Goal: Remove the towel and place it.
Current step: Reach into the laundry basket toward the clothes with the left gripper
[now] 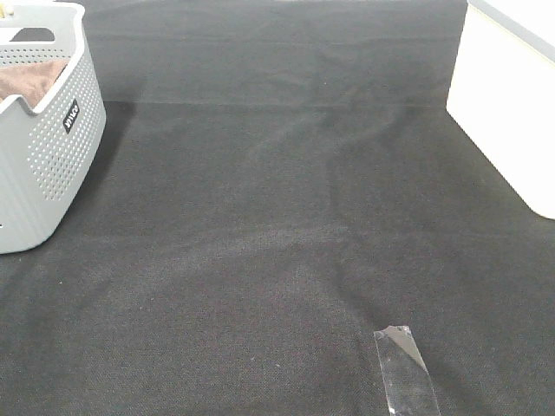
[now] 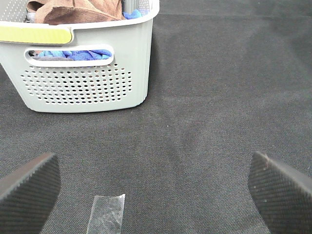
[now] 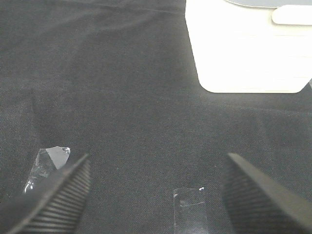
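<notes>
The brown towel (image 1: pixel 28 78) lies bunched inside a grey perforated basket (image 1: pixel 48 165) at the far left of the exterior view. It also shows in the left wrist view (image 2: pixel 78 10), on top of blue cloth (image 2: pixel 73 53) in the basket (image 2: pixel 87 83). My left gripper (image 2: pixel 153 183) is open and empty above the black cloth, well short of the basket. My right gripper (image 3: pixel 156 187) is open and empty above the black cloth. Neither gripper shows in the exterior view.
A white bin (image 1: pixel 507 104) stands at the right edge; it also shows in the right wrist view (image 3: pixel 248 48). Clear tape strips lie on the black table cloth (image 1: pixel 277 243): one near the front (image 1: pixel 406 368), one under the left gripper (image 2: pixel 107 214), two under the right (image 3: pixel 190 207).
</notes>
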